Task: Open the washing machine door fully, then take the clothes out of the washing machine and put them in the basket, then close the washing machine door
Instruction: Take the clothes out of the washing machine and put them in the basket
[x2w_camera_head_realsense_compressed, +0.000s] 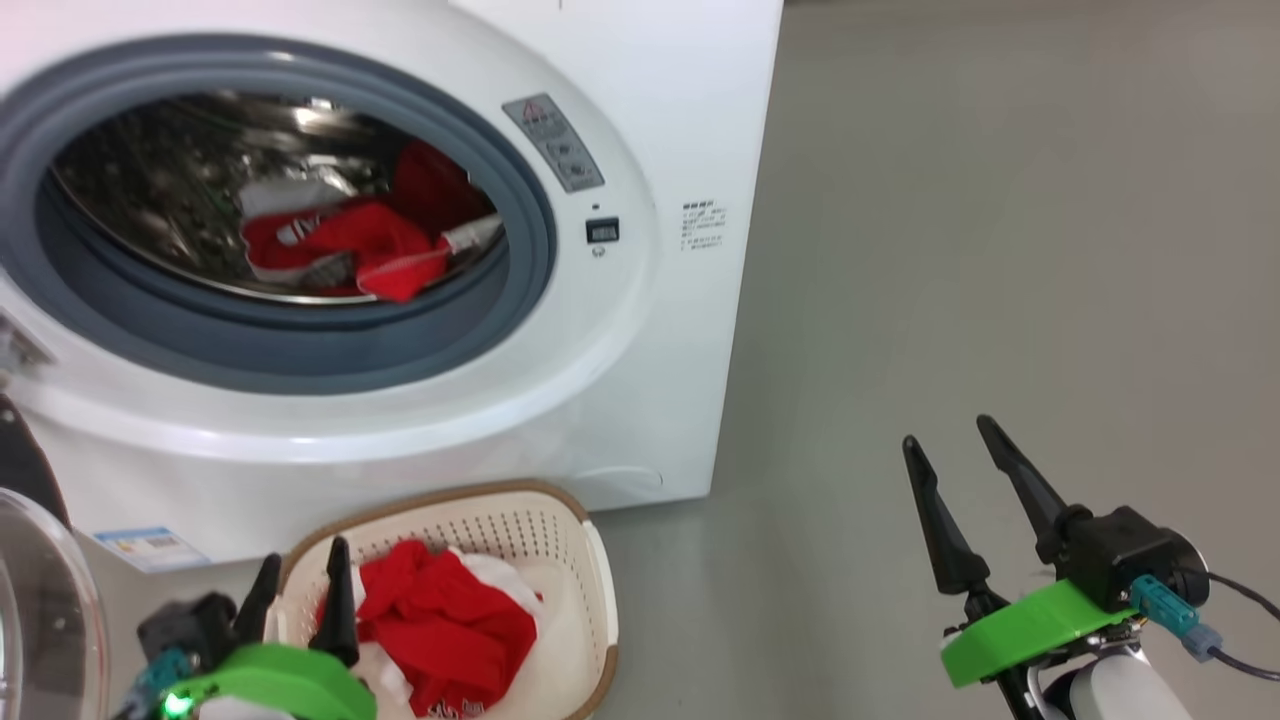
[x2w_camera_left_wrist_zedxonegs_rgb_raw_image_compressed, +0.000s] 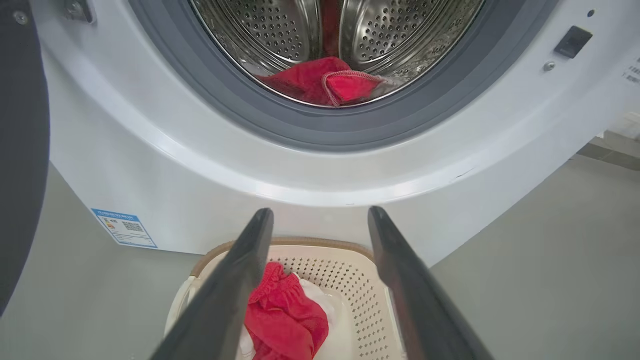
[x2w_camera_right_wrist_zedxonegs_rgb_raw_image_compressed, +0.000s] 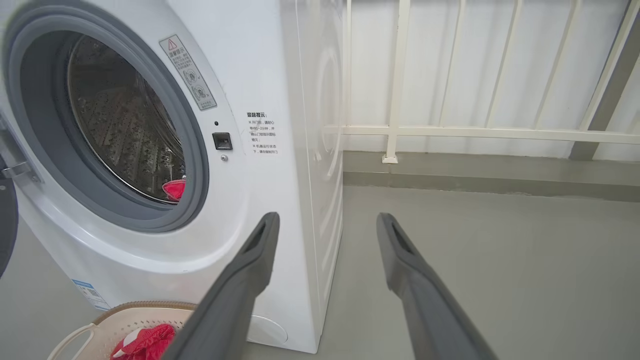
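The white washing machine (x2w_camera_head_realsense_compressed: 640, 330) (x2w_camera_left_wrist_zedxonegs_rgb_raw_image_compressed: 150, 165) (x2w_camera_right_wrist_zedxonegs_rgb_raw_image_compressed: 260, 75) stands with its door (x2w_camera_head_realsense_compressed: 35, 600) (x2w_camera_left_wrist_zedxonegs_rgb_raw_image_compressed: 22, 150) swung wide open at the left. Red clothes with white trim (x2w_camera_head_realsense_compressed: 350, 250) (x2w_camera_left_wrist_zedxonegs_rgb_raw_image_compressed: 320, 80) (x2w_camera_right_wrist_zedxonegs_rgb_raw_image_compressed: 175, 189) lie in the steel drum. More red clothes (x2w_camera_head_realsense_compressed: 440, 625) (x2w_camera_left_wrist_zedxonegs_rgb_raw_image_compressed: 282, 320) (x2w_camera_right_wrist_zedxonegs_rgb_raw_image_compressed: 145, 342) rest in the cream basket (x2w_camera_head_realsense_compressed: 590, 570) (x2w_camera_left_wrist_zedxonegs_rgb_raw_image_compressed: 360, 290) (x2w_camera_right_wrist_zedxonegs_rgb_raw_image_compressed: 125, 315) on the floor below the opening. My left gripper (x2w_camera_head_realsense_compressed: 300, 565) (x2w_camera_left_wrist_zedxonegs_rgb_raw_image_compressed: 320, 215) hovers open over the basket's near left side, holding nothing. My right gripper (x2w_camera_head_realsense_compressed: 950, 435) (x2w_camera_right_wrist_zedxonegs_rgb_raw_image_compressed: 327, 220) is open and empty over bare floor to the machine's right.
Grey floor (x2w_camera_head_realsense_compressed: 1000, 250) stretches to the right of the machine. A white railing (x2w_camera_right_wrist_zedxonegs_rgb_raw_image_compressed: 475, 132) and a low kerb stand behind it. A small blue label (x2w_camera_head_realsense_compressed: 150, 545) (x2w_camera_left_wrist_zedxonegs_rgb_raw_image_compressed: 124, 227) sits low on the machine's front, left of the basket.
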